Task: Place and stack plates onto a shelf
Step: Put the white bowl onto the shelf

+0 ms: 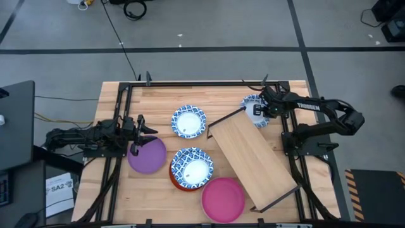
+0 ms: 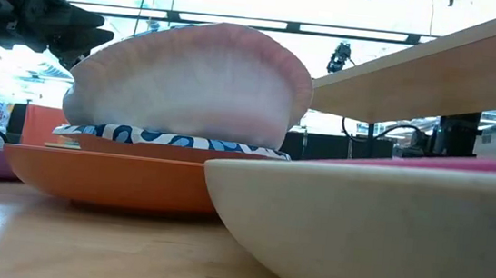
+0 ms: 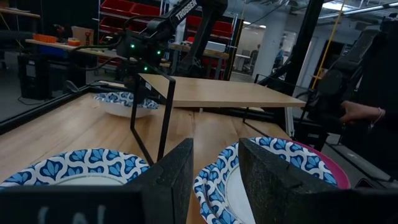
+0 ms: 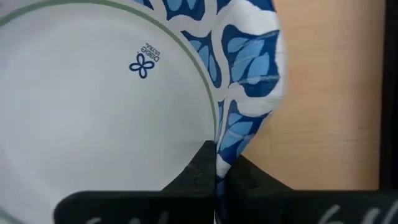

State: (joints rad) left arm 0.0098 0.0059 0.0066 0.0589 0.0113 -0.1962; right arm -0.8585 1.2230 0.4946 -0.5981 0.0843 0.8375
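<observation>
My right gripper (image 1: pixel 259 111) is shut on a blue-and-white plate (image 1: pixel 251 103) at the table's far right, beside the far end of the light-wood shelf (image 1: pixel 253 158), which stands slantwise on black legs. My left gripper (image 3: pixel 214 180) is open and touches nothing. It hovers at the far-left edge of the purple plate (image 1: pixel 147 156). A second blue-and-white plate (image 1: pixel 188 121) lies at the table's middle. A third (image 1: pixel 192 166) sits on the orange-red plate (image 2: pixel 117 177). The pink plate (image 1: pixel 223 199) lies at the near edge. My right gripper pinches the blue-and-white plate's patterned rim (image 4: pixel 233 134) between its two fingers (image 4: pixel 200 167), one on the upper face and one beneath. It comes from the table's right side. The rim buckles at the fingers. Whether the plate is clear of the table, I cannot tell.
The shelf's black legs (image 3: pixel 149 118) stand between the middle plates and the right arm. A black frame borders the tabletop (image 1: pixel 158 95). A person's hand (image 3: pixel 360 113) shows beyond the table's near side. Bare wood lies along the far edge.
</observation>
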